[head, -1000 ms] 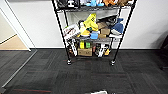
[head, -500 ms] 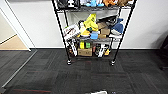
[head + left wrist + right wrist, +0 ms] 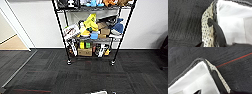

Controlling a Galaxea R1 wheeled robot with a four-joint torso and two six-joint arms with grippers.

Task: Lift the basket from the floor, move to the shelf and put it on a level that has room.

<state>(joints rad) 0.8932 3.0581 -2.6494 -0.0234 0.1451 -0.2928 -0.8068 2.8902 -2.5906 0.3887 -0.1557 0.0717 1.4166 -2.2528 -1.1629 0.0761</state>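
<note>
Over dark carpet [image 3: 183,22] | basket [image 3: 206,32] close beside both wrists | end effector grip: cannot tell

Cream basket [image 3: 207,31] with dark dotted weave, white lining [image 3: 233,22] and black handle [image 3: 218,32] are seen.
Shelf [image 3: 60,32] is painted black; carpet [image 3: 82,75] is dark grey with a thin red line [image 3: 235,59]; yellow toy [image 3: 90,23], blue items [image 3: 118,28] and brown box [image 3: 85,52] are noted.

The shelf [image 3: 91,32] stands ahead against the wall [image 3: 37,22], toys and boxes [image 3: 85,52] on its tiers
</note>
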